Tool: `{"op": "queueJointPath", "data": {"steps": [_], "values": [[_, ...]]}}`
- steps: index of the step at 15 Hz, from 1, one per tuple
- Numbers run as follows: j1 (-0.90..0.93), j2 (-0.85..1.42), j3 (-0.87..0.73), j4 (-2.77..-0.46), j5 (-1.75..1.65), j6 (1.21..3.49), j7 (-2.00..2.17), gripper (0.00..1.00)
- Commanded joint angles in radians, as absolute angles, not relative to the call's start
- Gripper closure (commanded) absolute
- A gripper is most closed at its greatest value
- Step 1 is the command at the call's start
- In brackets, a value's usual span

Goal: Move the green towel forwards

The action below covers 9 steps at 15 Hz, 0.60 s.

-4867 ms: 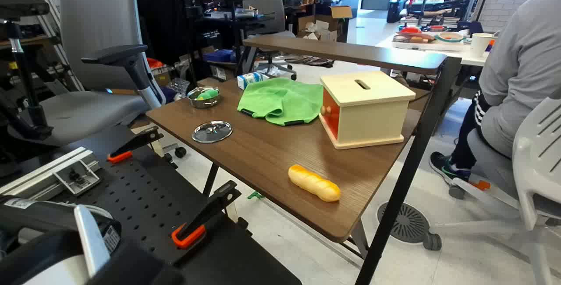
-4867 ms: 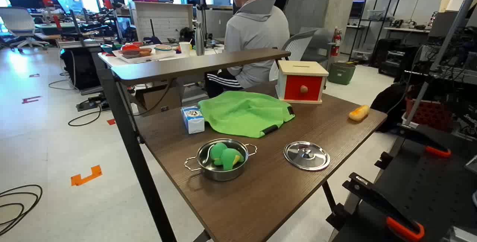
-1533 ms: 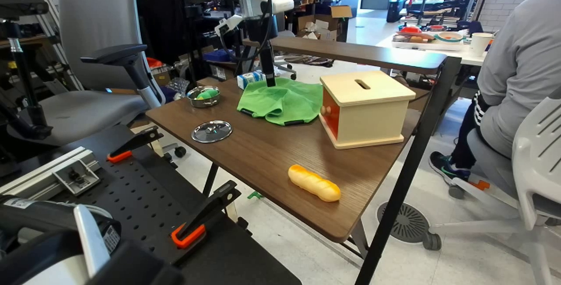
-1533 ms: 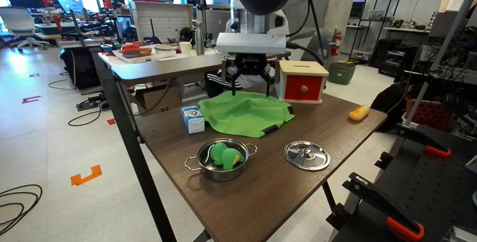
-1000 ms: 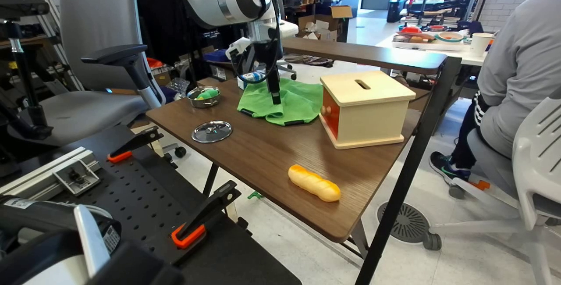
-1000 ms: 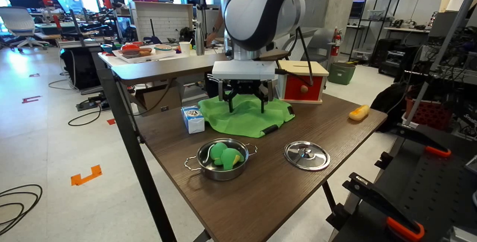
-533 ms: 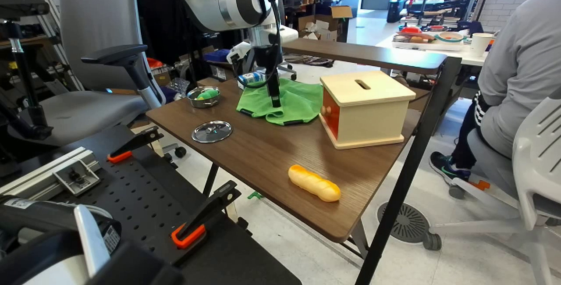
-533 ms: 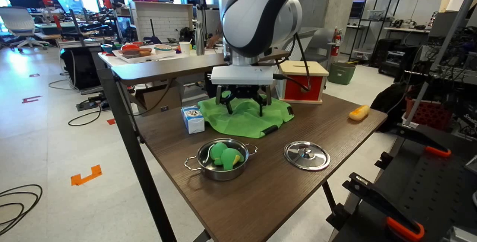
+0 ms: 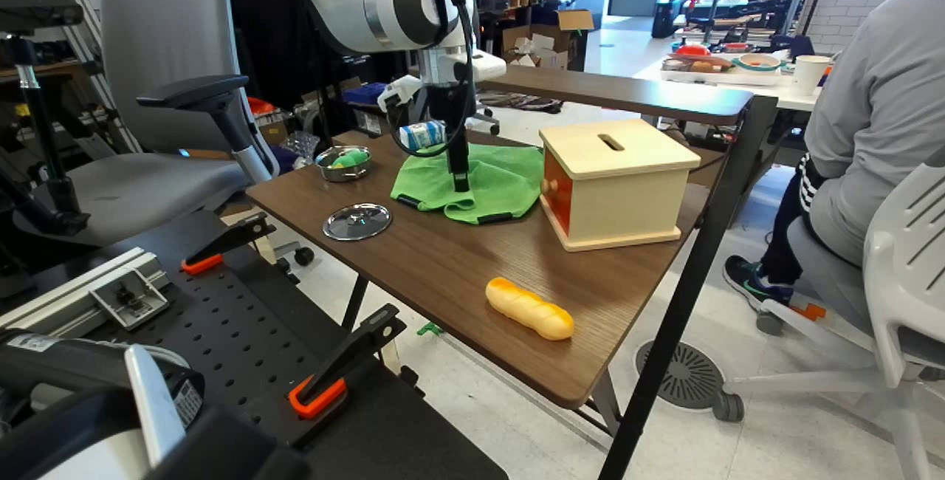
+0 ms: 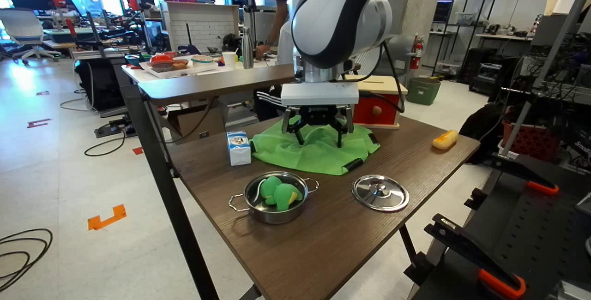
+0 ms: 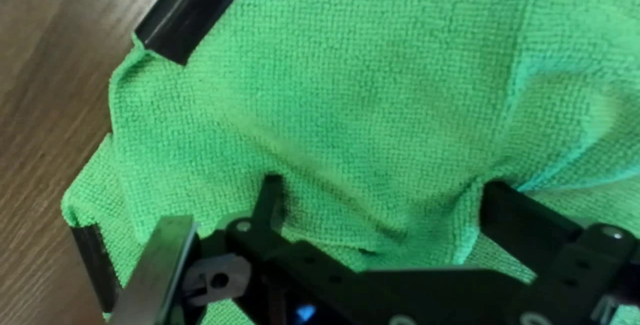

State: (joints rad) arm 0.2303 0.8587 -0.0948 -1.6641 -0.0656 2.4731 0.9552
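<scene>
In an exterior view, the green towel lies on the counter, a wooden box near its three o'clock; the towel should be light, soft and limp, more clingy than slippery, best taken where it rises under the tool, which stands edge-on and hides its gap. In an exterior view, the fingers show apart, seemingly touching the towel, a blue-and-white carton at nine o'clock. Only the wrist view reveals the coarse weave and a raised fold, slanting from ten to four o'clock between the fingers, unpinched
</scene>
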Motion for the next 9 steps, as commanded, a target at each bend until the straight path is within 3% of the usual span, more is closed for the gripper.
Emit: {"op": "queueJointPath", "data": {"steps": [1,9], "values": [[0.196,0.795,-0.073,-1.803,-0.025,2.491,0.88,0.0],[0.143,0.711,-0.105,-1.983,0.023,2.513,0.796,0.0]]}}
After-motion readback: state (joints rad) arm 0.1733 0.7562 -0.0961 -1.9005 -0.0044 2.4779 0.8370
